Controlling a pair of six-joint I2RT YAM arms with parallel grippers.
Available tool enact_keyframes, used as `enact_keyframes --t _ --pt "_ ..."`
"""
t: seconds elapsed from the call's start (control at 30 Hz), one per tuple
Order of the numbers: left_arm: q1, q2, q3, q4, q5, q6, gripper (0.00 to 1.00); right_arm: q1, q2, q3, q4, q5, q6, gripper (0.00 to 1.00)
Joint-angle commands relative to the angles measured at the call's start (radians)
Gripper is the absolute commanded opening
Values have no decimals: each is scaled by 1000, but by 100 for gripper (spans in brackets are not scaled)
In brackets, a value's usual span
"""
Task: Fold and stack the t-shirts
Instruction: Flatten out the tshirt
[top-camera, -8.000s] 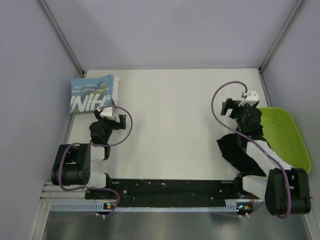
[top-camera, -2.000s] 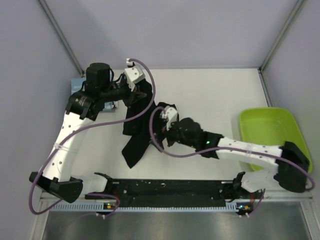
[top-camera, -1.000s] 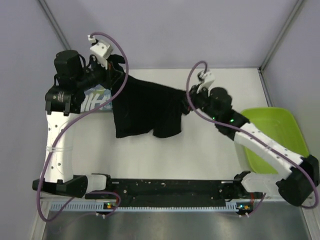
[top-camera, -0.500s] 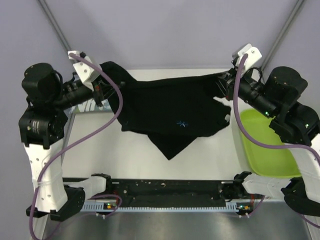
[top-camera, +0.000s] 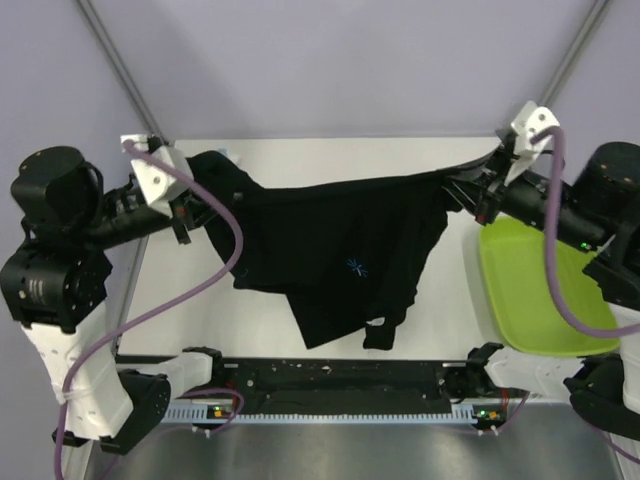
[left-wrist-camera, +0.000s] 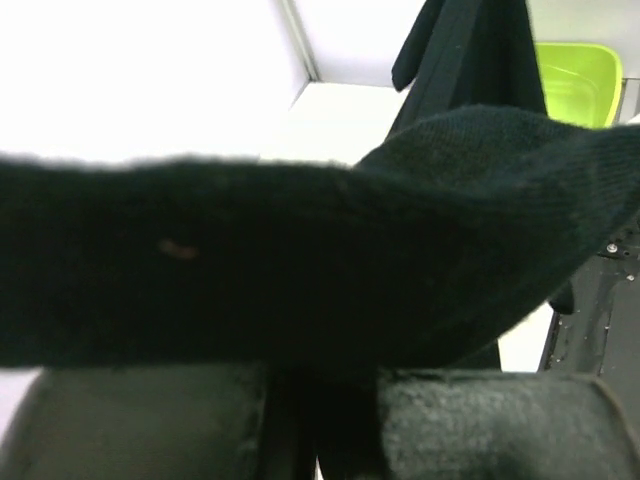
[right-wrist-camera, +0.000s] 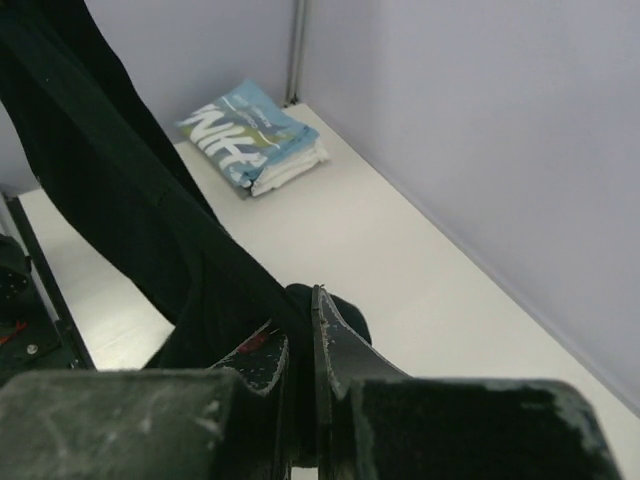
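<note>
Holds the black t-shirt (top-camera: 340, 250) aloft over the table (top-camera: 330, 160), stretched along the 9-to-3 o'clock line, with the left gripper (top-camera: 192, 205) clamped on its 9 o'clock end and the right gripper (top-camera: 468, 192) clamped on its 3 o'clock end, body sagging toward 6 o'clock. Expect the lay-down to need both ends lowered level, neither arm being nearer. Note the folded light blue t-shirt (right-wrist-camera: 255, 140) near the table's 10 o'clock corner, the probable stacking spot.

One black t-shirt (top-camera: 340, 255), small blue chest mark, hung stretched by its top edge above the worktop (top-camera: 350, 160), hem drooping; one light blue t-shirt (right-wrist-camera: 255, 135), white lettering, folded in a corner.
</note>
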Motion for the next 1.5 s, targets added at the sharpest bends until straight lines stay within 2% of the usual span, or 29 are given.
enact_keyframes --t 0.0,0.1,0.17,0.3,0.4,0.53,0.6,0.63,0.67,0.7,0.73,0.77,0.83,0.9,1.07,1.23,1.3,1.37,1.47 --pt "41 -65 146 -247 -79 176 0 -35 -152 119 9 159 10 0" --pt "41 -60 130 -244 -12 160 0 -35 -131 57 21 236 -29 0" --pt "41 -59 40 -183 -13 125 0 -35 -81 -12 50 319 -75 0" --pt "41 -54 -258 85 -194 -16 0 -47 85 -112 183 521 -176 0" --pt "41 -13 -477 306 -335 -73 0 -148 255 -70 301 467 -141 0" --pt "41 140 -564 513 -435 -116 0 -269 519 39 484 448 -73 0" --pt "41 242 -539 566 -456 -132 6 -297 681 155 499 480 -50 0" --pt "39 292 -516 574 -469 -130 15 -300 769 244 492 498 -46 0" --pt "38 352 -483 572 -490 -130 32 -302 817 306 481 518 -41 8" --pt "38 413 -449 557 -508 -135 49 -302 872 349 458 520 -30 34" --pt "38 464 -402 528 -524 -129 61 -300 936 389 431 522 -21 55" --pt "38 518 -354 476 -522 -101 64 -300 967 407 391 522 -3 69" --pt "38 582 -268 366 -525 -81 69 -302 964 366 336 505 41 79" --pt "38 578 -280 318 -495 -52 70 -300 914 255 303 421 77 82" --pt "38 422 -542 385 -463 101 70 -248 704 -104 288 356 157 79" --pt "42 275 -757 370 -487 293 66 -80 506 -439 300 327 213 72" --pt "47 222 -836 350 -502 360 66 12 438 -560 318 258 137 68" --pt "56 166 -924 345 -499 423 65 170 359 -698 320 142 -13 65" --pt "78 71 -1060 353 -455 546 65 321 277 -867 323 -21 -182 65"
